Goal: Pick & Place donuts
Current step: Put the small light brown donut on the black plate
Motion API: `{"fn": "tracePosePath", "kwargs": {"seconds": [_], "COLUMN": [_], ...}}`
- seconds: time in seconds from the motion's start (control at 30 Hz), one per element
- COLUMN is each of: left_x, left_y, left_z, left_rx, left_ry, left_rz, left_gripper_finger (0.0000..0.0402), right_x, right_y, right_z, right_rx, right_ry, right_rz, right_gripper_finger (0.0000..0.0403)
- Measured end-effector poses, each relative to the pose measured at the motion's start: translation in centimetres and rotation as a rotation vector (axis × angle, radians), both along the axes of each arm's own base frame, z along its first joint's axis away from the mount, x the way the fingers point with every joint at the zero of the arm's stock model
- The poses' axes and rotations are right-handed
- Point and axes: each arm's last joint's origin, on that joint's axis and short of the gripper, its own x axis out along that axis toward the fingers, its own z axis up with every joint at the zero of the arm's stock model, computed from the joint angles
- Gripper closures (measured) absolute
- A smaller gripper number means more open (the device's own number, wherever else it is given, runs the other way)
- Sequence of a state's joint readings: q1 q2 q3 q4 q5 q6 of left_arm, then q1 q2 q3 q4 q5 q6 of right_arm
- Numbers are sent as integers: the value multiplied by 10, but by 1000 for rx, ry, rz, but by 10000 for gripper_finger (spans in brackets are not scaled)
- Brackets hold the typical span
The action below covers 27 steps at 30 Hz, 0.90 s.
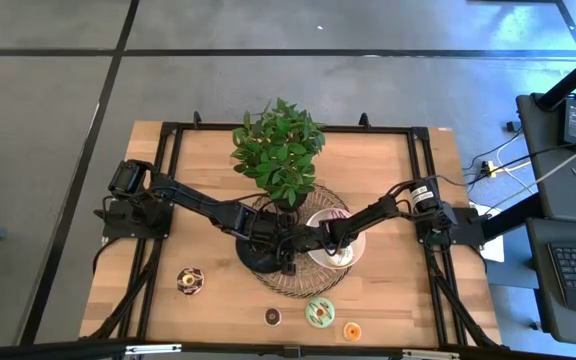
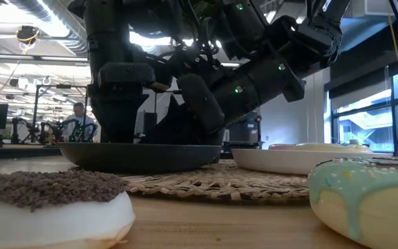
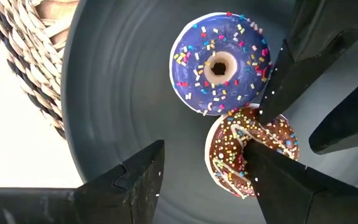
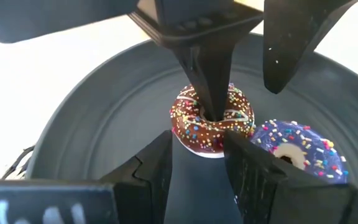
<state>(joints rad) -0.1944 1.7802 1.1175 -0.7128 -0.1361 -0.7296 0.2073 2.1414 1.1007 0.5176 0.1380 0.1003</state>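
Both tools work over the black plate (image 3: pixel 104 124). The left tool (image 3: pixel 204 168) stands wide, one finger through the brown donut (image 4: pixel 211 119). The right tool (image 4: pixel 197 155) is part open at that donut's rim. The purple donut (image 3: pixel 219 62) lies beside it.

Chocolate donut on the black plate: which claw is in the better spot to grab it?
Probably the left. The open left claw already has one finger poked into the chocolate donut, so closing should pinch the ring. The right claw only hovers beside it.
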Motion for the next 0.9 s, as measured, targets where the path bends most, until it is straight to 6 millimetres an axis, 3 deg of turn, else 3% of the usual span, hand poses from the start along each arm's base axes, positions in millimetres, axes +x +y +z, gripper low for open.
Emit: {"fn": "tracePosePath", "kwargs": {"seconds": [0.9], "left_x": [1], "left_y": [0], "left_z": [0], "left_rx": [-1], "left_ry": [-6], "left_rz": [-2], "left_gripper_finger": [184], "right_x": [4], "right_y": [1], "right_z": [7], "right_rx": [-12], "right_ry": [-96], "right_rz": [6], "right_gripper_finger": [257]}}
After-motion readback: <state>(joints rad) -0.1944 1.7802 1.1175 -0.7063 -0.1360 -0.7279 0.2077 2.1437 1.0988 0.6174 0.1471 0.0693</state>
